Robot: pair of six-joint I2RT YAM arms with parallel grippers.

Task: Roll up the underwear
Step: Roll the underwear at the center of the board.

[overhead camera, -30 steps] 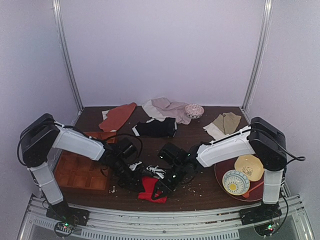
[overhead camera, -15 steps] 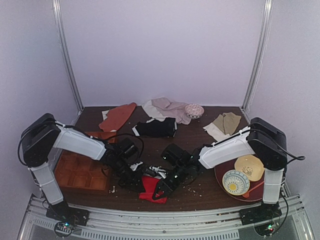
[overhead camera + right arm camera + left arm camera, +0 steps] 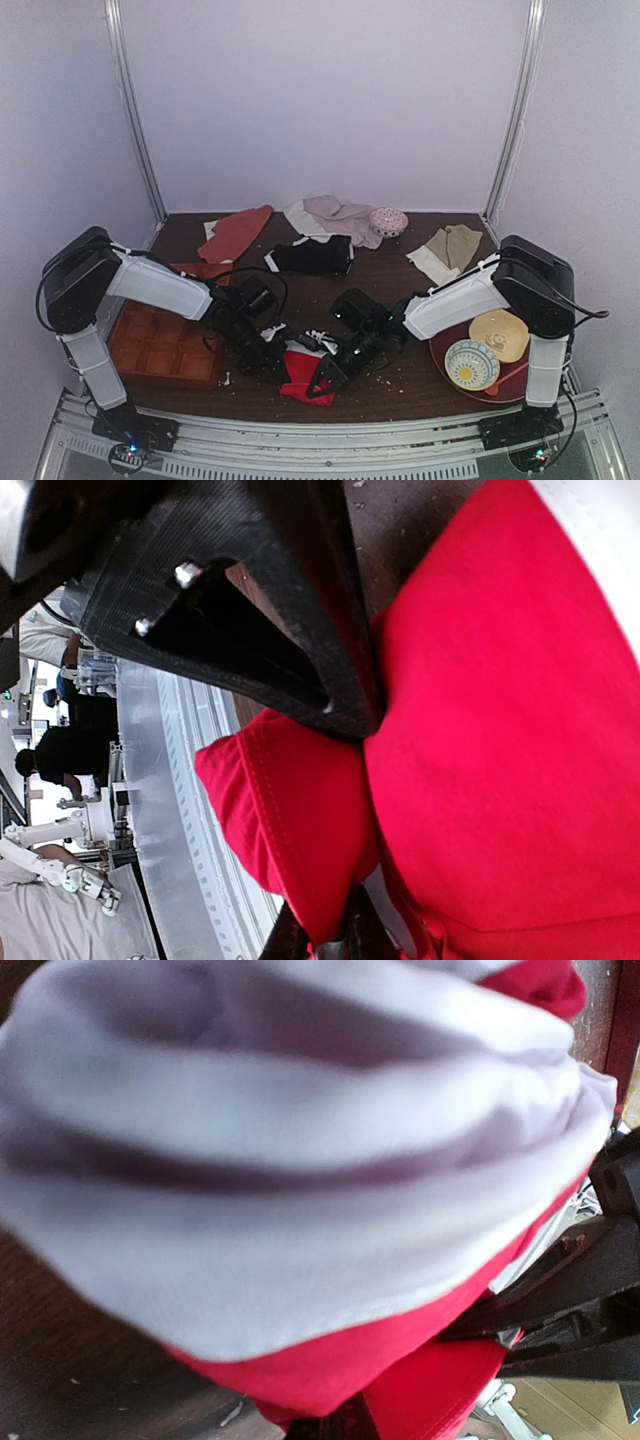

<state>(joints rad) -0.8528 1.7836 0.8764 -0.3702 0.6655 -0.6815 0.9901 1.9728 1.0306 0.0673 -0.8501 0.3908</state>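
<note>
Pretty much the whole frame is the underwear [image 3: 300, 1160], shoved right up against the lens and way out of focus. What you mostly get is the white part, bunched into soft rounded folds stacked one over another with dark creases running across between them. Red cloth peeks out underneath along the bottom middle, plus a small bit up in the top right corner. Dark brown worktop [image 3: 80, 1380] shows in the lower left. On the right side some black bars [image 3: 570, 1290] stick in, touching the red edge; can't tell exactly what they are.
</note>
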